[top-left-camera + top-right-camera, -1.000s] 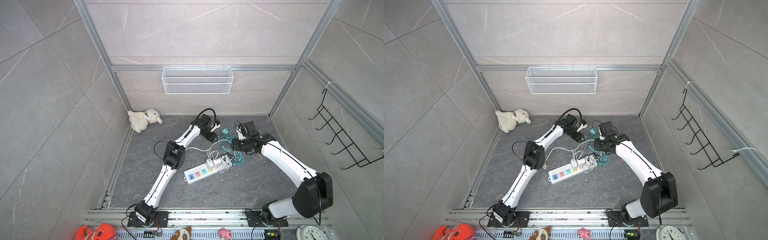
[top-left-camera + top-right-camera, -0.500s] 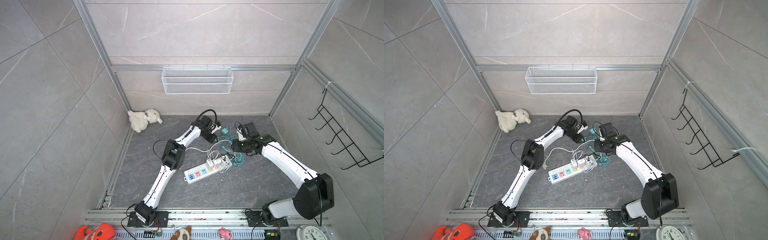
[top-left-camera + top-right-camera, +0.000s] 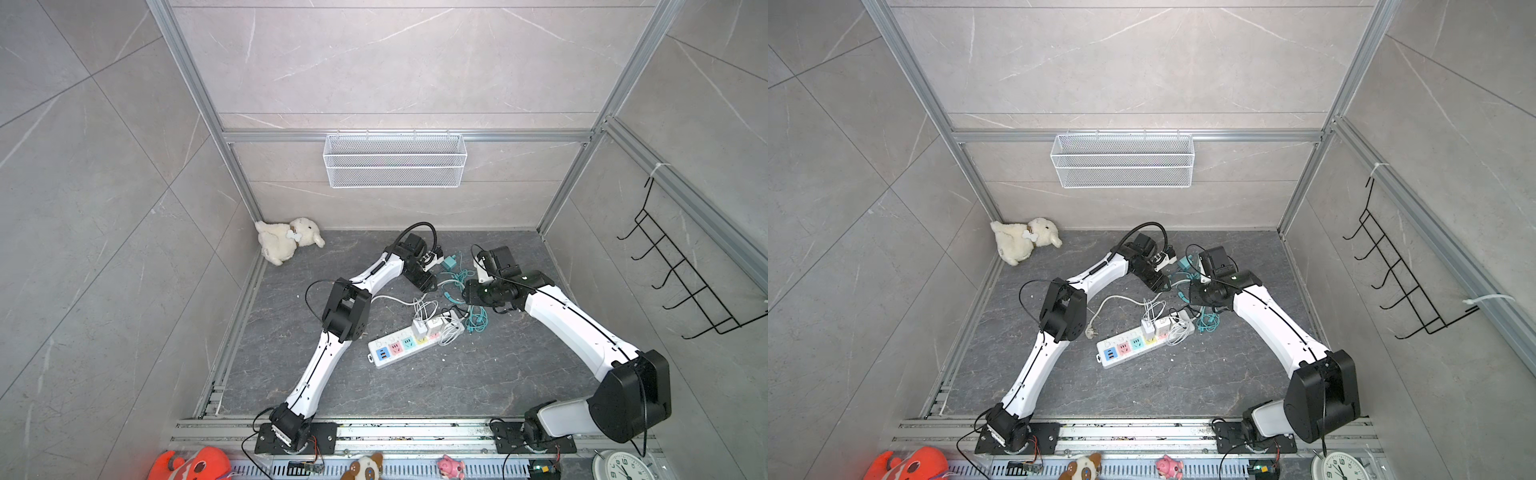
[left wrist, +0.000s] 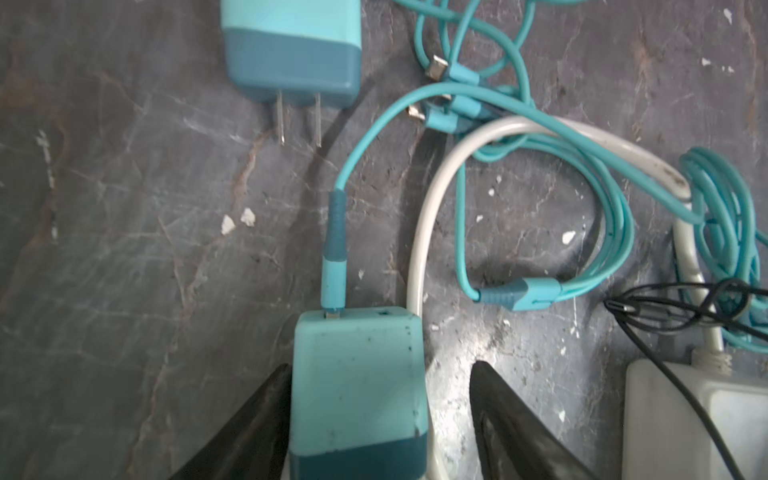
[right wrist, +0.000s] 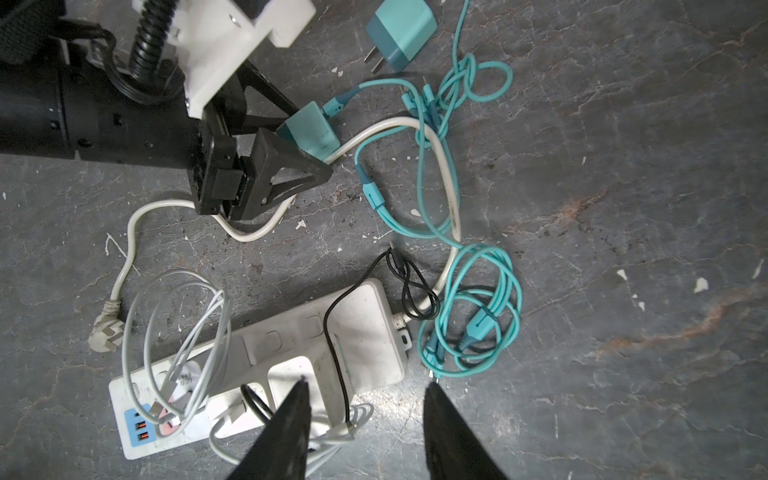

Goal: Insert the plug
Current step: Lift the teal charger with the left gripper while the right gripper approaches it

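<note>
A teal plug [image 4: 357, 374] with a teal cable in its far end lies on the dark floor between the fingers of my left gripper [image 4: 381, 365]. One finger touches its side and the other stands clear, so the gripper is open. Its prongs are hidden toward my palm. The right wrist view shows the same plug [image 5: 309, 131] inside the left gripper [image 5: 313, 141]. The white power strip [image 3: 386, 353] [image 5: 365, 332] lies mid-floor. My right gripper [image 5: 368, 382] hangs open over the strip's cord end, holding nothing.
A second teal plug [image 4: 291, 45] [image 3: 449, 262] lies prongs out just beyond the first. Tangled teal cables [image 5: 478, 316], a white cord [image 5: 440, 166] and a black cable [image 5: 332, 324] lie around the strip. Two white chargers [image 3: 426, 328] sit in its sockets. A plush toy [image 3: 286, 243] is in the back corner.
My left gripper's wrist has shifted slightly to the right over the teal plug. The right arm has shifted slightly too.
</note>
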